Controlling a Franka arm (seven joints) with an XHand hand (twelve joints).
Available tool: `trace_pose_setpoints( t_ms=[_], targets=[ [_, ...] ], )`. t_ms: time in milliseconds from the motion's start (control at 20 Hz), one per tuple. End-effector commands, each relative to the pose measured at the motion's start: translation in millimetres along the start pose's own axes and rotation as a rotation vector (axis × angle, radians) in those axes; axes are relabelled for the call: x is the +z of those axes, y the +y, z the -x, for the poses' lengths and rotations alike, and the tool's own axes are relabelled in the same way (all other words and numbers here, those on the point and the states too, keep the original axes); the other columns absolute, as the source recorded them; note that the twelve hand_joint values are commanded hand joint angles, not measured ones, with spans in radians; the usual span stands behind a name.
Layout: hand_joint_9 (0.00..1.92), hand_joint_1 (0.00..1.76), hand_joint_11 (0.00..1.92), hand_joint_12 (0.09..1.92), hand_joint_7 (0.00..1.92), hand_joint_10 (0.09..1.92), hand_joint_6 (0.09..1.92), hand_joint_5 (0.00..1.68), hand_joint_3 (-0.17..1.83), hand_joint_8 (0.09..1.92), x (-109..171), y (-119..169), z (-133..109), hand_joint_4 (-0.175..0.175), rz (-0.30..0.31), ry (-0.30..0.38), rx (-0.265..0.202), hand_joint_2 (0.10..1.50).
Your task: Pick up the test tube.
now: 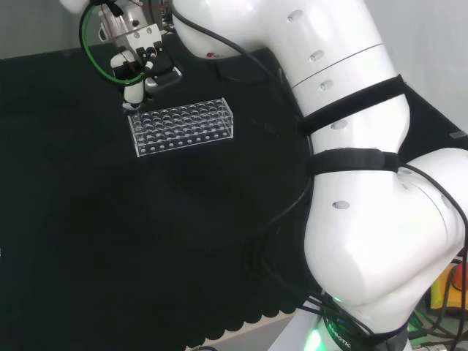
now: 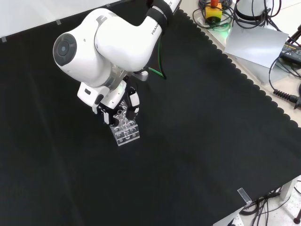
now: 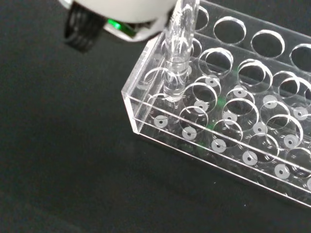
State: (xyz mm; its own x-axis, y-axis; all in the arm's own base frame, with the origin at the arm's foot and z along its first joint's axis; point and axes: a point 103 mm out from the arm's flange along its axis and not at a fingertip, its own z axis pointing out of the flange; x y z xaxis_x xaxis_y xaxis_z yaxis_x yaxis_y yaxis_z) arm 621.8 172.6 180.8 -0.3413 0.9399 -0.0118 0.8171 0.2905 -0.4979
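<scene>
Wrist view shows the test tube [image 3: 177, 53] standing upright in a corner hole of the clear rack [image 3: 228, 121], its rounded base seated in the lower plate, its top running up toward the blurred white part of the hand [image 3: 121, 12]. Head view puts the hand [image 1: 139, 69] over the rack's [image 1: 183, 126] end at about 10 o'clock; fingers point down around the tube's place, but whether they pinch it cannot be told. Risks, as judged: a lift off vertical could jam the tube in its hole and drag the light rack along; smooth glass could slip between the fingers; a tilted pull could crack it. Worktop [image 2: 211, 141] is black cloth with a scalloped edge; cables and a grey sheet [image 2: 256, 44] lie beyond it at 2 o'clock in the front view.
</scene>
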Motion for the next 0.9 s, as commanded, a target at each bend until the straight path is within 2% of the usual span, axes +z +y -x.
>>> trace_pose_setpoints(
  t_ms=[50, 150, 250, 350, 500, 900],
  targets=[
    [1.52, 1.12, 0.96, 1.24, 1.59, 0.63, 0.65, 1.07, 0.6, 0.46, 7, -3, 0, -0.162, 0.048, 0.049, 0.024, 0.66],
    [1.59, 1.18, 1.08, 1.16, 1.64, 0.56, 0.62, 1.19, 0.39, 0.41, 4, -6, 0, -0.169, 0.112, 0.077, 0.034, 0.8],
    [1.63, 1.21, 1.2, 1.04, 1.69, 0.53, 0.55, 1.26, 0.33, 0.38, 1, -9, 0, -0.174, 0.166, 0.121, 0.045, 0.83],
    [1.64, 1.29, 1.24, 0.94, 1.53, 0.52, 0.47, 1.33, 0.52, 0.4, -3, -10, 0, -0.175, 0.193, 0.17, 0.059, 0.7],
    [1.63, 1.32, 1.24, 0.89, 1.39, 0.58, 0.57, 1.32, 0.7, 0.56, -9, -10, -1, -0.175, 0.209, 0.2, 0.072, 0.61],
    [1.61, 1.33, 1.24, 0.88, 1.36, 0.62, 0.62, 1.3, 0.76, 0.62, -21, -18, 1, -0.175, 0.218, 0.243, 0.076, 0.58]
  ],
)
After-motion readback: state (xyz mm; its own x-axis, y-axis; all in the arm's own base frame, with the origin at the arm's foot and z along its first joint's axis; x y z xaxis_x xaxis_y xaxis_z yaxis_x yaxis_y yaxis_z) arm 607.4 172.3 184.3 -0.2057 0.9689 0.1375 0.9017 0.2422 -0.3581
